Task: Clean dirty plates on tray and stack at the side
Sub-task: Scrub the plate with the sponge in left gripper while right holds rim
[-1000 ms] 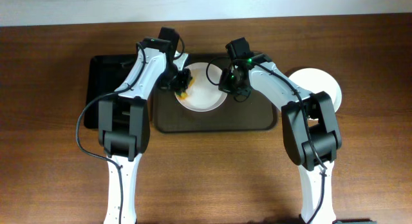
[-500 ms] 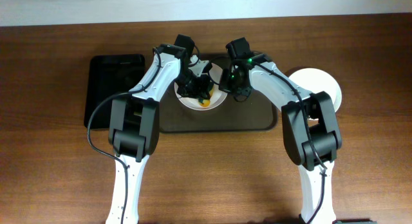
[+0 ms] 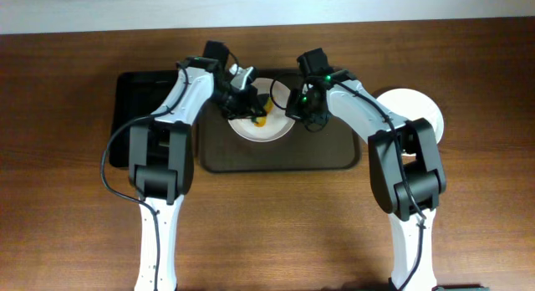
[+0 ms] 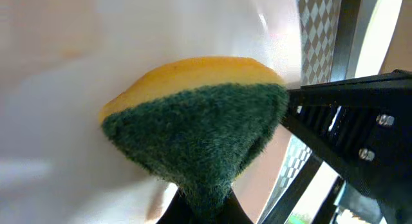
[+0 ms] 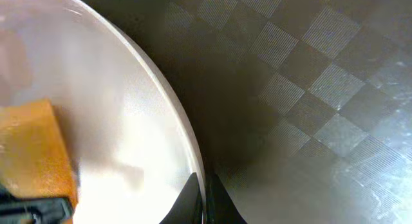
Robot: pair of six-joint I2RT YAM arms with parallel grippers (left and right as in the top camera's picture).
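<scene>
Swung back leftward, left end effector (image 3: 249,107) clamps the sponge (image 4: 199,134) on the plate (image 3: 272,132); right end effector (image 5: 203,203) pinches its rim.

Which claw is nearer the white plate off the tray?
Right. The right gripper pinches the tray plate, left of the side plate; the left gripper, with a sponge, is farther left.

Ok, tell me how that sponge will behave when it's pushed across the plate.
The sponge is probably soft: it looks pinched into a wedge where it's gripped. Its yellow foam face likely drags rather than slides on the glossy plate. Being foam, it is probably light.
</scene>
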